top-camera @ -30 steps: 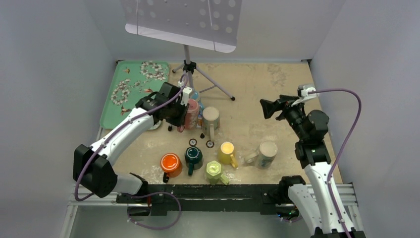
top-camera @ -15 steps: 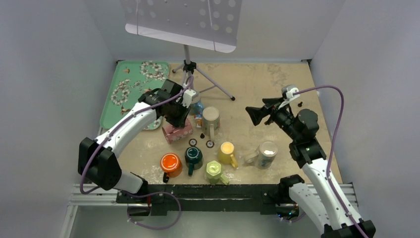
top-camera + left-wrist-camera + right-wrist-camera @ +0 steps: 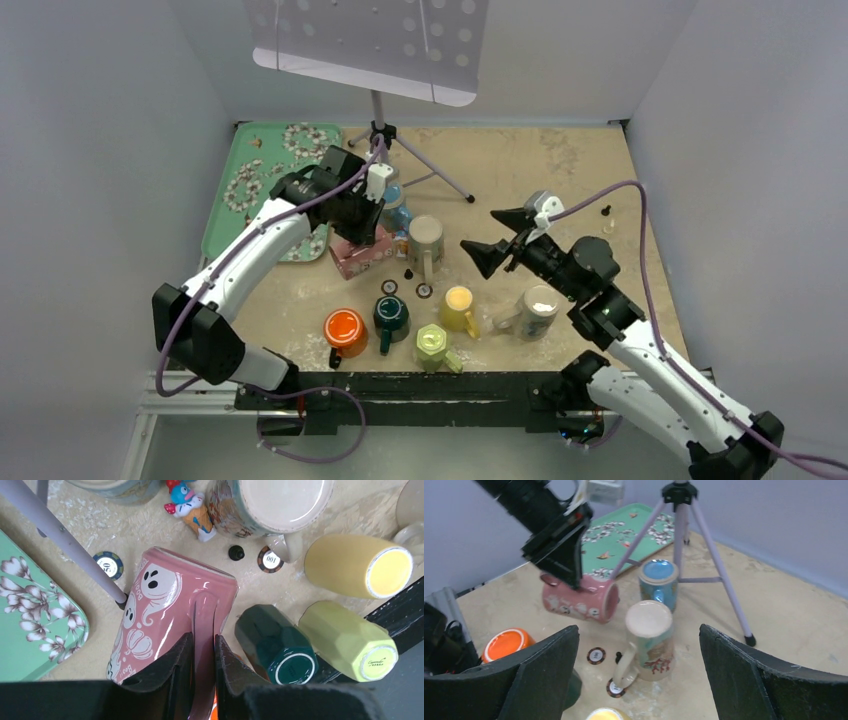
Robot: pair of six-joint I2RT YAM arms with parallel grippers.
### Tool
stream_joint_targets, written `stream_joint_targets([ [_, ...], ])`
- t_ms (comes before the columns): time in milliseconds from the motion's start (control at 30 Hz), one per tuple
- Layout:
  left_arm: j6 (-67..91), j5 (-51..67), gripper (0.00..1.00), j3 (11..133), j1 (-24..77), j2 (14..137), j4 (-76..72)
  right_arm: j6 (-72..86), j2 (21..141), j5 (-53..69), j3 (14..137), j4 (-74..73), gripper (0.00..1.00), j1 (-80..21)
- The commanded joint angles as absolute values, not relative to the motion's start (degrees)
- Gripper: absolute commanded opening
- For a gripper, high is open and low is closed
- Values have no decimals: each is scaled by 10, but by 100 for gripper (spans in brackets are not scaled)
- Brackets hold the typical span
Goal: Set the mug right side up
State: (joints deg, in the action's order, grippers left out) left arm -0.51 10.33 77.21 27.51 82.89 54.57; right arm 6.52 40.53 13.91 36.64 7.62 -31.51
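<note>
The bench [image 3: 560,170] is carrying a green floral tray [image 3: 250,180] at its far left and a cluster of mugs near the middle. The left pincer [image 3: 202,650] is gripping the handle of the pink ghost mug [image 3: 160,605], which is lying on its side beside the tray's corner. The right pincer [image 3: 494,237] is hovering spread wide, holding nothing, near an inverted cream mug [image 3: 426,240]. A poker chip [image 3: 270,560] is lying beside that mug.
</note>
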Motion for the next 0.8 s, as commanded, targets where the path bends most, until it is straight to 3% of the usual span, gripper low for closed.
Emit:
stream_joint_targets([
  [0,47,94,0,810,275,820,544,4,435,46,350,165,93,-411],
  [167,109,79,0,810,271,834,548,-28,535,-54,400,188,87,-538],
  [433,172,69,0,815,271,850,550,-186,684,-243,505,183,88,-750],
  [600,241,75,0,816,267,844,556,-115,708,-354,525,200,88,-786],
  [767,294,72,0,812,266,828,549,58,761,-455,545,141,95,-819],
])
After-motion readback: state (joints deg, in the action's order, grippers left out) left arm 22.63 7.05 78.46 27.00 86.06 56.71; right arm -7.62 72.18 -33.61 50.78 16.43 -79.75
